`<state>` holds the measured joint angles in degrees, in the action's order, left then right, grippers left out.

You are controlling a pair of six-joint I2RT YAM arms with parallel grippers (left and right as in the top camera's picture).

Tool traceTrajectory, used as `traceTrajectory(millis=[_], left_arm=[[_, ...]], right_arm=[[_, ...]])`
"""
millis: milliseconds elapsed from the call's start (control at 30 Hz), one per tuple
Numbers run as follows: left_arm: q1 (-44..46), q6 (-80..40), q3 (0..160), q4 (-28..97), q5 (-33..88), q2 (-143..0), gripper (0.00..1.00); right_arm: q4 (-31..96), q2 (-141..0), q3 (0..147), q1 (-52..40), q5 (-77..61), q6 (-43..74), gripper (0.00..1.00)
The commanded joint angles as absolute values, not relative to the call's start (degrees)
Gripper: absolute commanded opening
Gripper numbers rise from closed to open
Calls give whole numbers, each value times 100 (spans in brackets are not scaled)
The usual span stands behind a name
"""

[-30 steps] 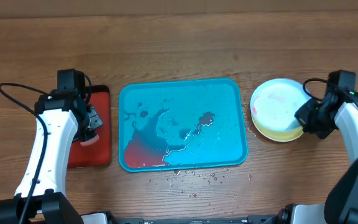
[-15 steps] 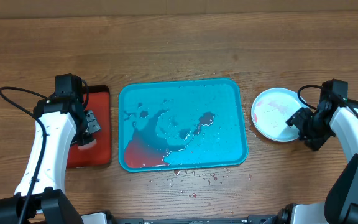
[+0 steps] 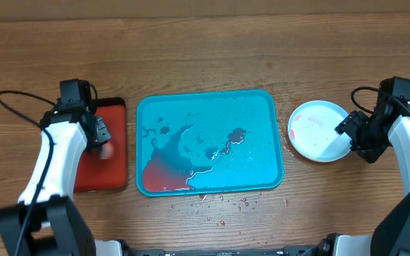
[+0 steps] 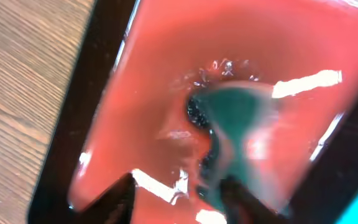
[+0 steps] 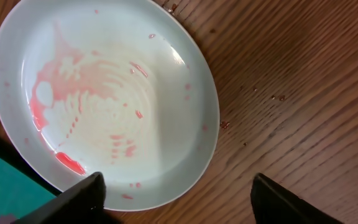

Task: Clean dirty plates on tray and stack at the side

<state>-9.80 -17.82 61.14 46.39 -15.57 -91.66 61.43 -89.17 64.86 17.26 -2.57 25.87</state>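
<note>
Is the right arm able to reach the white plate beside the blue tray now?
Probably yes. The right gripper hangs open at the right edge of the white plate, and nothing lies between them, so the way looks free.

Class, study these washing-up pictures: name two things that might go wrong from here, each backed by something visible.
1. The white round plate beside the cyan-blue rectangular plastic tray shows red sauce smears, so it may end up stacked dirty.
2. The tray holds puddles of water and red sauce. Tilting or bumping it would likely spill them onto the wooden table, which is speckled along the tray's front edge.
</note>
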Motion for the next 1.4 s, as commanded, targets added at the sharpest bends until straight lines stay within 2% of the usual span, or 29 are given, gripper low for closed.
traceTrajectory(millis=[0,100,200,267,300,400,567,800,1067,1167,1367], left_arm=[[-1011,-1780,6086,4609,-1649,-9349,54],[-1011,-1767,6267,4713,-1653,-9236,61],[-1009,-1778,6790,5223,-1588,-9037,61],[-1004,-1785,7393,5723,-1225,-8851,67],[-1004,-1848,7881,6047,-744,-8711,100],[-1004,-1844,8442,6093,-132,-8543,100],[-1007,-1841,8643,5800,-99,-8488,100],[-1009,-1841,8641,5846,-102,-8595,100],[-1007,-1841,8641,5846,-99,-8595,100],[-1007,-1841,8641,5846,-99,-8595,100],[-1011,-1841,8641,5843,-102,-8595,100]], right_arm=[[6184,-8678,6615,1732,-270,2366,84],[6278,-8412,6657,1732,-270,2349,85],[6473,-8012,6893,1730,-322,2211,87],[6676,-7677,7181,1728,-412,2008,100],[6925,-7358,7544,1726,-464,1868,100],[7472,-6829,8298,1728,-462,1750,100],[7846,-6062,9085,1728,-464,1756,100],[7822,-5242,9115,1728,-462,1756,100],[8064,-5172,9102,1728,-434,1756,100],[7701,-5063,8932,1634,-537,1782,100],[5343,-4217,7207,279,-340,1452,100]])
